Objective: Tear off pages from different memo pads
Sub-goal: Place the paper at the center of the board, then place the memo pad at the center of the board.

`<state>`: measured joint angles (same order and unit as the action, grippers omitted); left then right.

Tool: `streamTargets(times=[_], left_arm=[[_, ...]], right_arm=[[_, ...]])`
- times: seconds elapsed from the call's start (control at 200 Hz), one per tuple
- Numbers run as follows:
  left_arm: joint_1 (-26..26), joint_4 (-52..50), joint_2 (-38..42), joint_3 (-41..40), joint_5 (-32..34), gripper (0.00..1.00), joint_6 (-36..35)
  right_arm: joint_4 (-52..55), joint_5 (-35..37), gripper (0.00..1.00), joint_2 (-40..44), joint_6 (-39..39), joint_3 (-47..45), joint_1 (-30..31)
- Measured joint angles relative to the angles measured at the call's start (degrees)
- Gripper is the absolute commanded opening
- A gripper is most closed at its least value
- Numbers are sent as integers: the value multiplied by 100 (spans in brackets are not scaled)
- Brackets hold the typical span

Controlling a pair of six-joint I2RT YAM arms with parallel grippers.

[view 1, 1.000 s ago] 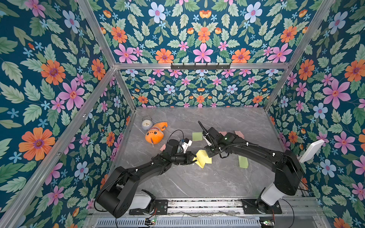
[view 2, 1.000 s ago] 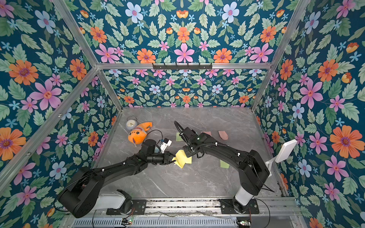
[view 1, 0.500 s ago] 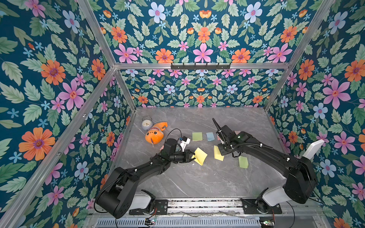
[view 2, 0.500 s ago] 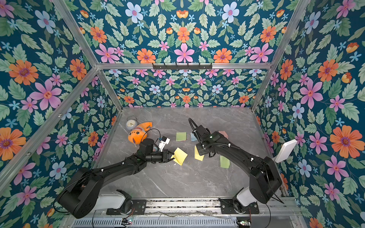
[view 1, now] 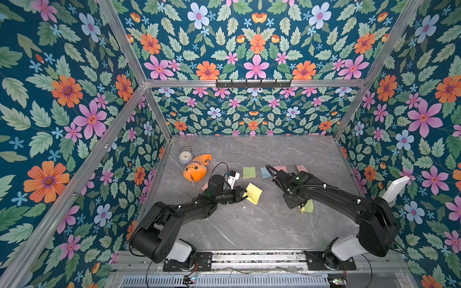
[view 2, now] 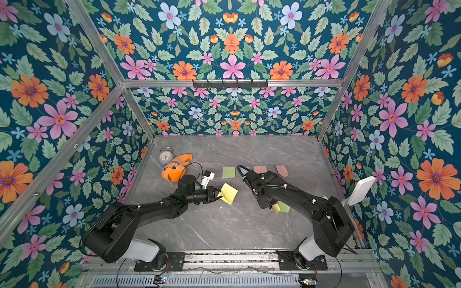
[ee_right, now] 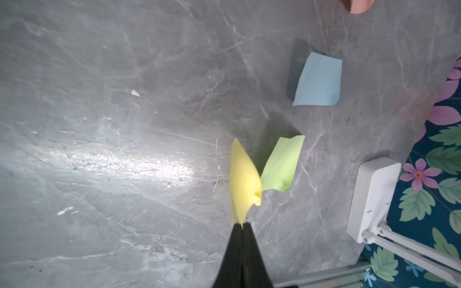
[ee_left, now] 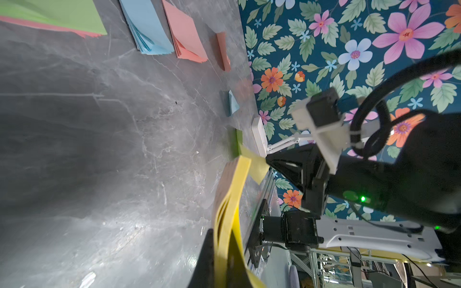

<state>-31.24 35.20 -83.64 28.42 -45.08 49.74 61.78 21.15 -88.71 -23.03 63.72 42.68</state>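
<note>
The thin yellow paper page (ee_right: 243, 179) is now free of the thick yellow memo pad (view 1: 254, 193). A second ago the two met at mid-frame in both top views. Now the page sits at centre right, just beside the loose pale green page (ee_right: 283, 164) on the grey marbled surface (view 1: 249, 224). Your right jaws are pinched together on the page's corner. Your left jaws are clamped on the pad, which is tilted off the surface. The yellow tear looks done, so you probably release the page next, then move to another pad.

Four memo pads (view 1: 253, 193) (view 1: 249, 172) (view 1: 265, 172) (view 1: 279, 168), four pages (ee_right: 243, 174) (ee_right: 283, 163) (ee_right: 316, 79) (ee_right: 359, 6), one half-hidden pink square (view 1: 205, 185), one clock (view 1: 185, 156), one plush (view 1: 195, 170), two arms (view 1: 189, 209) (view 1: 336, 197)
</note>
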Motion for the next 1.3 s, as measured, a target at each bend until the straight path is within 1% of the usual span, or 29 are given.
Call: streamTargets(times=[0.095, 0.22, 0.305, 0.37, 0.4, 0.465, 0.505, 0.59, 0.65, 0.74, 0.81, 0.935, 1.03, 1.145, 1.225, 1.265, 1.3], left_arm=[[-26, 146, -59, 39, 39, 0, 107], [-68, 249, -133, 87, 48, 0, 118], [-107, 254, -146, 87, 66, 0, 129], [-122, 240, -155, 98, 92, 0, 127], [-138, 229, -168, 120, 133, 0, 120], [-177, 201, -236, 197, 181, 0, 90], [-205, 190, -317, 260, 238, 0, 81], [-328, 208, -549, 387, 509, 0, 107], [-463, 387, -739, 407, 774, 0, 284], [-713, 848, -1062, 376, 1314, 0, 734], [-964, 1152, -1410, 549, 1821, 0, 1134], [-1491, 1799, -2072, 1084, 2546, 0, 1775], [-1858, 2076, -2540, 1447, 3051, 0, 2225], [-2205, 2164, -3010, 1779, 3536, 0, 2811], [-2302, 2022, -3156, 1947, 3790, 0, 3084], [-2304, 1919, -3169, 2011, 3945, 4, 3156], [-2319, 1818, -3174, 2081, 4054, 9, 3220]], right_arm=[[72, -142, 0, -278, -341, -52, 267], [-79, -625, 0, -354, -636, -291, 319], [-188, -922, 16, -387, -721, -361, 332], [-385, -1226, 33, -350, -737, -409, 330], [-527, -1460, 39, -282, -730, -459, 295], [-824, -2039, 47, 11, -708, -595, 92], [-988, -2356, 49, 267, -710, -675, -129], [-1180, -2833, 50, 815, -719, -748, -671], [-1303, -3091, 50, 1104, -719, -715, -981], [-1456, -3150, 49, 1443, -721, -688, -1331], [-1565, -3117, 49, 1679, -769, -693, -1539], [-1766, -3084, 48, 1945, -833, -732, -1714], [-1906, -2968, 48, 2072, -855, -791, -1805], [-2013, -2828, 48, 2177, -868, -844, -1873], [-2090, -2763, 48, 2240, -866, -848, -1893], [-2135, -2688, 48, 2260, -866, -855, -1902], [-2175, -2673, 47, 2267, -863, -872, -1902]])
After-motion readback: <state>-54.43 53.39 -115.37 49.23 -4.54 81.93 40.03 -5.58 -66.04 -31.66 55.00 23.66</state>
